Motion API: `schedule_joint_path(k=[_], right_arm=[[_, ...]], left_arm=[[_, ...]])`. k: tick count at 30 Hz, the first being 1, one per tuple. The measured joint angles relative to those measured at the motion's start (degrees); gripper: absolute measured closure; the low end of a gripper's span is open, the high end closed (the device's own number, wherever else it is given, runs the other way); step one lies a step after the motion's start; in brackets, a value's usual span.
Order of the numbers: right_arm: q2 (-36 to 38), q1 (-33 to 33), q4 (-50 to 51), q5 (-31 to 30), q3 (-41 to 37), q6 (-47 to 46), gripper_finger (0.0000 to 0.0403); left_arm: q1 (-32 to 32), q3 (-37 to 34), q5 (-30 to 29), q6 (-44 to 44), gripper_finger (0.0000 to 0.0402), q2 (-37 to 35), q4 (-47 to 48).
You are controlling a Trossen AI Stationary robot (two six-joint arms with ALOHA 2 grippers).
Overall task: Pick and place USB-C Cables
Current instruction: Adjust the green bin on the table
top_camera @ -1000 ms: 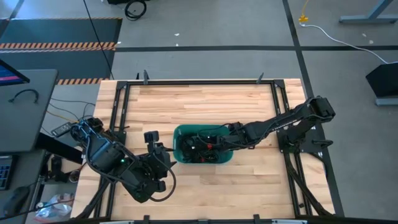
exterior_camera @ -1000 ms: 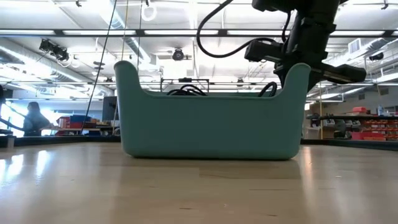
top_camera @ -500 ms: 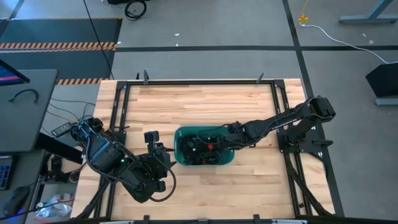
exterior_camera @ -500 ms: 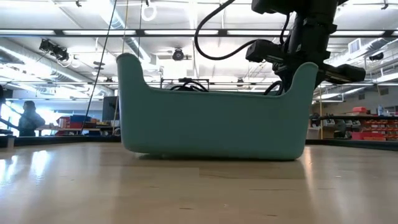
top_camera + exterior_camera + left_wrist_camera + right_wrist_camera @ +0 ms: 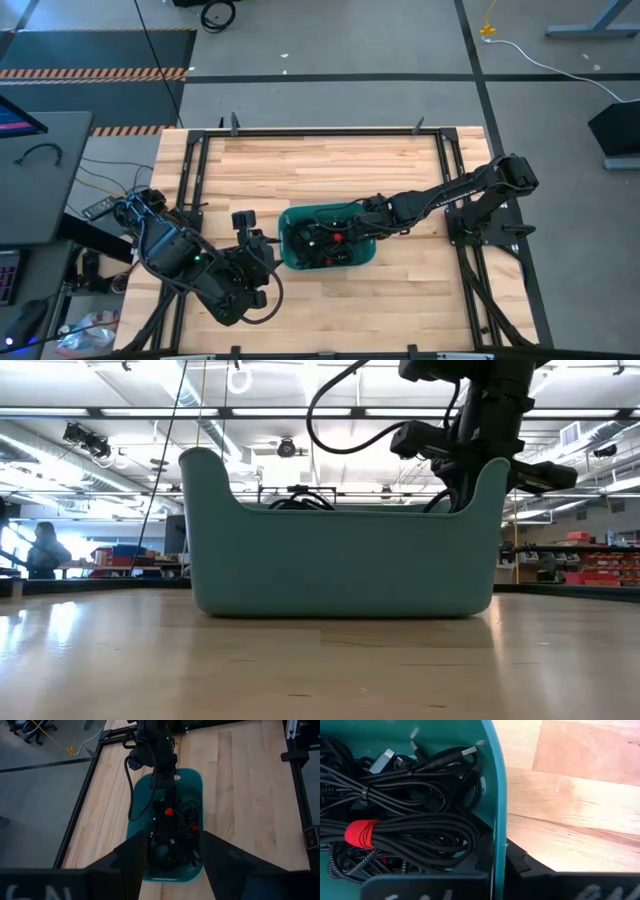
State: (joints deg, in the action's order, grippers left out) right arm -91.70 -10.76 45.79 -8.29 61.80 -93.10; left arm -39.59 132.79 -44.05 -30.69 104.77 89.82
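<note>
From my end, the left claw (image 5: 243, 222) hangs with fingers apart just beside the teal bin (image 5: 362, 258). The cables (image 5: 405, 827) lie heaped inside the bin on the counter (image 5: 320, 170), one bundle tied in red. My right claw (image 5: 357, 213) is clamped on the bin's far wall.

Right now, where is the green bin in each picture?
High view: the bin sits mid-table, between the arms.
Low view: its side wall fills the middle.
Left wrist view: it lies ahead, full of cables.
Right wrist view: its wall runs up the middle.
Shared landmark: the right gripper at the bin's wall.
</note>
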Motion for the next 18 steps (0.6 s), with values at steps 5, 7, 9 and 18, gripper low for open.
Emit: schedule_joint_path(k=[5,7,9,18], right_arm=[[0.0,0.0,-1.4,0.0,0.0,1.7,0.0382],[0.0,0.0,-1.7,0.0,0.1,2.5,0.0381],[0.0,0.0,-1.7,0.0,0.1,3.3,0.0380],[0.0,0.0,-1.7,0.0,0.1,3.4,0.0377]], left_arm=[[0.3,0.0,0.0,-0.1,0.0214,0.0,0.0],[0.5,0.0,0.0,-0.1,0.0214,0.0,0.0],[0.6,0.0,0.0,-0.1,0.0214,0.0,0.0],[0.7,0.0,0.0,-0.1,0.0214,0.0,0.0]])
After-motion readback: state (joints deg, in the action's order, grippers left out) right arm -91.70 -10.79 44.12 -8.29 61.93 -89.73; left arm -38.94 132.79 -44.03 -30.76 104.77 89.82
